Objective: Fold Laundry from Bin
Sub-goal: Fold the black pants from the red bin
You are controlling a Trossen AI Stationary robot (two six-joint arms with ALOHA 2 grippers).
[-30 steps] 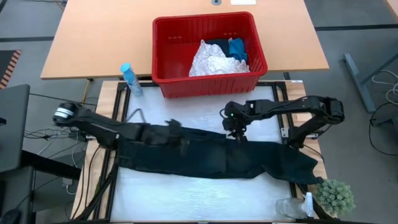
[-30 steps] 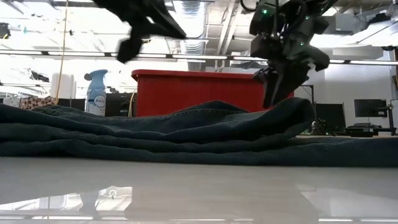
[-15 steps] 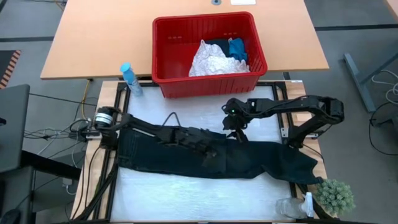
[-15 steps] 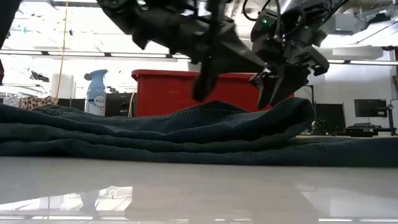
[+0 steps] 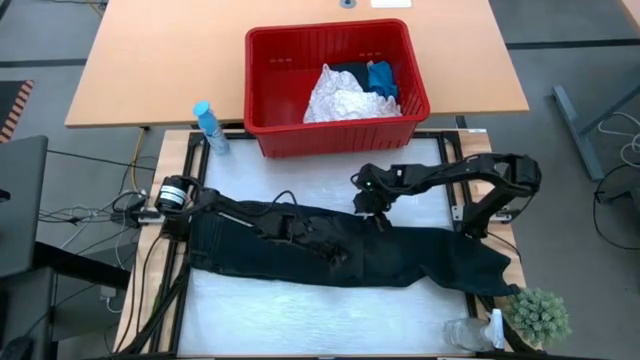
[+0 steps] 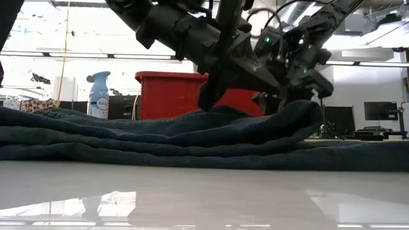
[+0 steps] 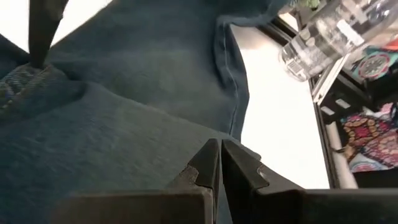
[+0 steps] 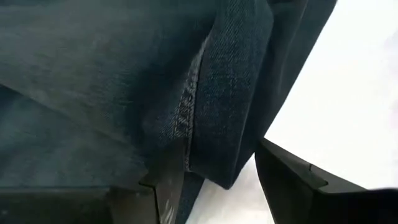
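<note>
Dark jeans (image 5: pixel 340 255) spread flat on white table (image 5: pixel 300 315); left gripper (image 7: pixel 219 163) closed, empty, over denim; right gripper (image 8: pixel 214 171) half open, straddling folded jeans edge

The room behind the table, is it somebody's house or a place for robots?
Most likely a robot lab or workshop, not a house. Long ceiling lights and bare ducts run overhead, a monitor stands at the back, and two robot arms work on dark jeans beside a red bin.
</note>
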